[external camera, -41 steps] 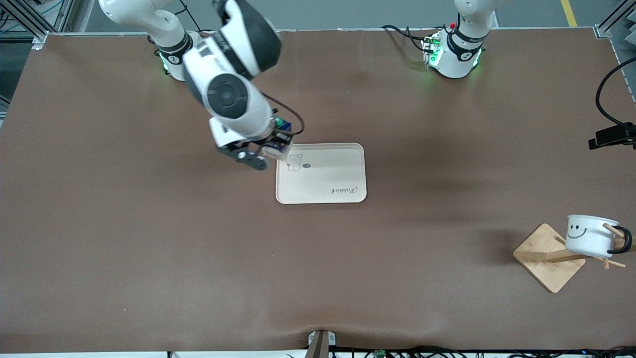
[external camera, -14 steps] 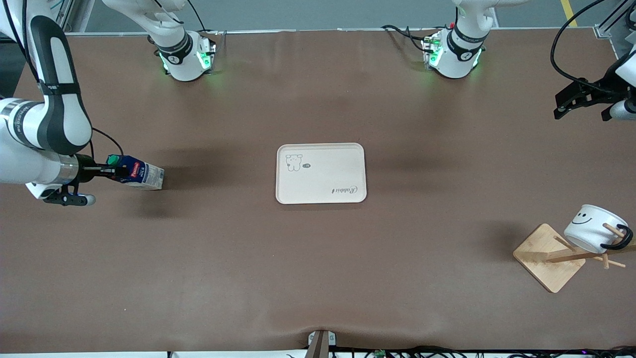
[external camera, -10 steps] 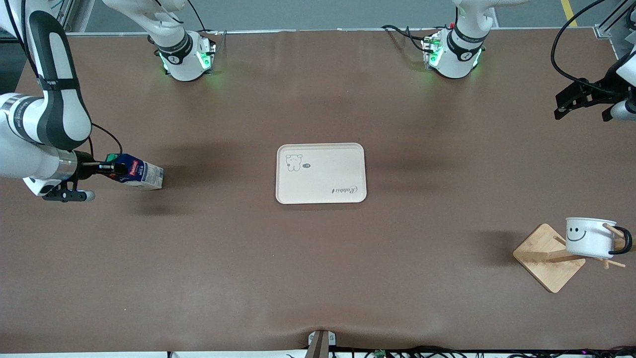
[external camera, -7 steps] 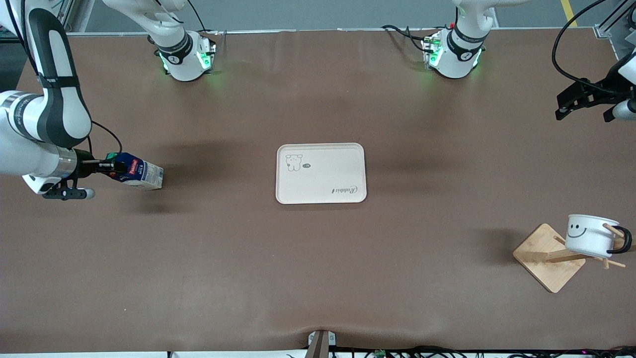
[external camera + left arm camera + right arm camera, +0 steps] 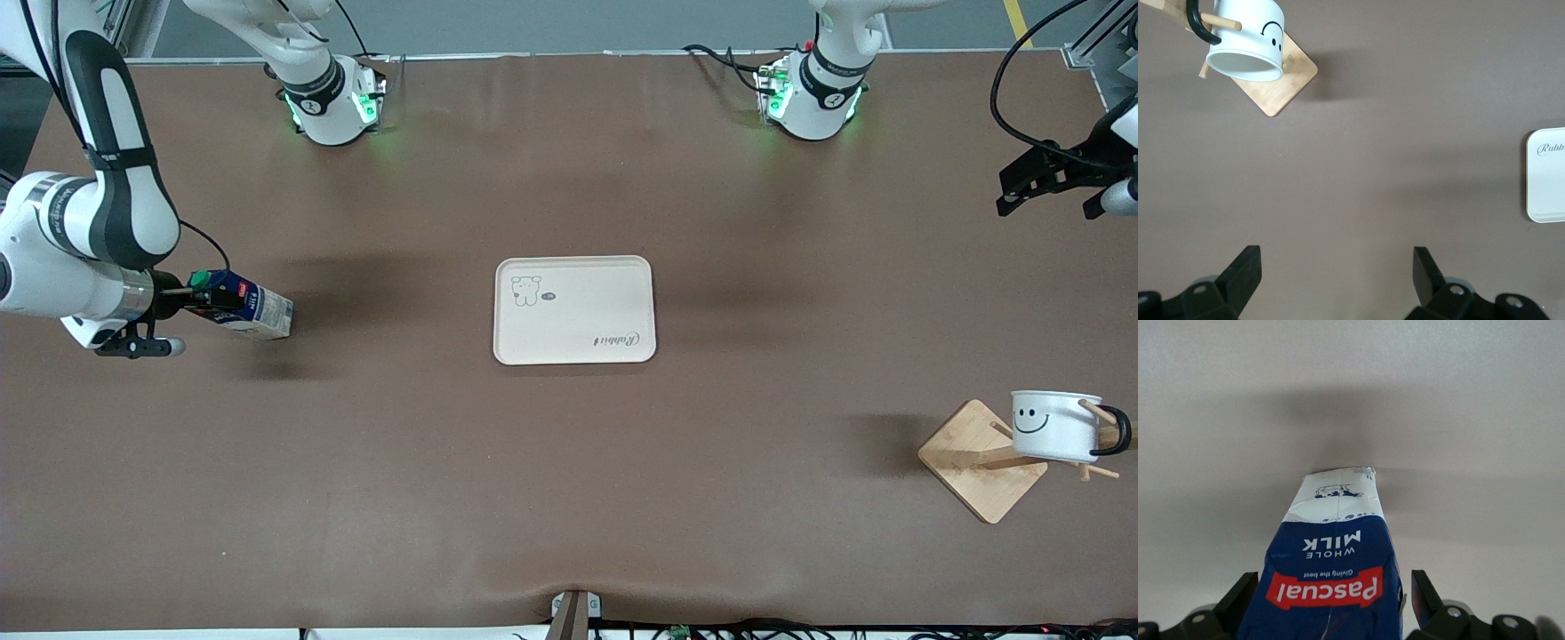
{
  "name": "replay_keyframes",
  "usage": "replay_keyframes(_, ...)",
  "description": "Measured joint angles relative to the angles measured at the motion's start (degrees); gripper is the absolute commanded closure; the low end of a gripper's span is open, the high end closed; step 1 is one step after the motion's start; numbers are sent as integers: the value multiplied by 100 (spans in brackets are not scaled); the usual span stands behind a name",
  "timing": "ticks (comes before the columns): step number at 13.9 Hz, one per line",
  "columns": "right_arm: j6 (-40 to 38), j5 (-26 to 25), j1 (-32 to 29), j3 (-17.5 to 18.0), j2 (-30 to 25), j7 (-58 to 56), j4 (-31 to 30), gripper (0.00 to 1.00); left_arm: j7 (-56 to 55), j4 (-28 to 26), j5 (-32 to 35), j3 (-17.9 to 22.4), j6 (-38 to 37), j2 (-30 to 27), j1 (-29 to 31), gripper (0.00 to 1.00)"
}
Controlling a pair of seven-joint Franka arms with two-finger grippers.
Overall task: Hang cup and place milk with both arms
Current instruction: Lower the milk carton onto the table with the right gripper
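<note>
"Blue milk carton (image 5: 253, 311), where is it?"

"On the brown table (image 5: 569, 489), close to the edge at my right arm's end and about midway between the edge by my bases and the edge by the front camera. Its pale bottom rests on the surface and its green cap points toward my right gripper (image 5: 200, 300). It is well apart from the cream tray (image 5: 575, 351), which lies in the middle of the table with nothing on it."

"Are you gripping the carton?"

"No. My right fingers (image 5: 1238, 597) are spread wide, one on each side of the carton's upper part. In the right wrist view a thin gap shows beside one finger. On the other side I cannot tell whether finger and carton touch."

"And the mug?"

"White mug (image 5: 1053, 425) with the smiley face: it hangs by its black handle on a peg of the wooden rack (image 5: 982, 462). The rack stands near the corner where the front camera's edge meets the edge at my left arm's end. The mug hangs clear of the table."

"What is your left arm doing?"

"Waiting. My left gripper (image 5: 1042, 200) is up in the air over the table, fingers apart and holding nothing. Its wrist camera looks down on the mug, the rack and one end of the tray."
</note>
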Motion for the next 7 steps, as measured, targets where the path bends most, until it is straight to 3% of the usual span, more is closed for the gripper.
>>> replay_keyframes(7,8,0,0,17,1,-1,4,0,-327,197,0,-2,-2,186,-8,0)
